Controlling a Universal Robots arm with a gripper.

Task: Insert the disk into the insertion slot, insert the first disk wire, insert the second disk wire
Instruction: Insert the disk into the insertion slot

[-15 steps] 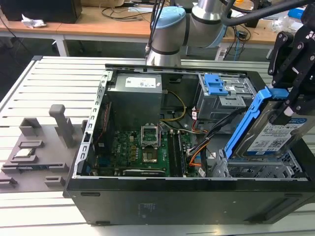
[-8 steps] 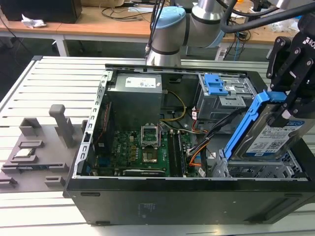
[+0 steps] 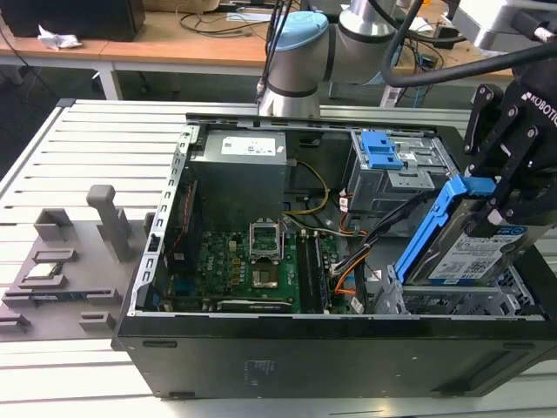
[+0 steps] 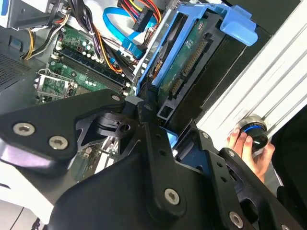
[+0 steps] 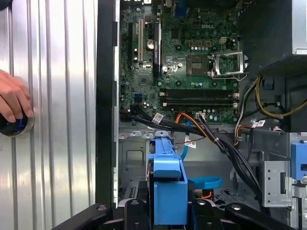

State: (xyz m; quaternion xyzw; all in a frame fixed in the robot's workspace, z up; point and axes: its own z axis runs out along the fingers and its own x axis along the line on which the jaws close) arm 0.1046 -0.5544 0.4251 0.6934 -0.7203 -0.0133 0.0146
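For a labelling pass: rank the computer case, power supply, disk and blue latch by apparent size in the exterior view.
1. computer case
2. power supply and disk: about alike; the disk sits nearer the camera, so unranked
3. blue latch

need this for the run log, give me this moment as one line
gripper: shut on disk | disk: tilted, lower end at insertion slot, not seated | hand: on button beside case

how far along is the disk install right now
Nothing finished yet. The gripper holds the disk tilted over the insertion slot, not seated. Neither wire is in: the disk's connector is bare, cables lie loose in the case.
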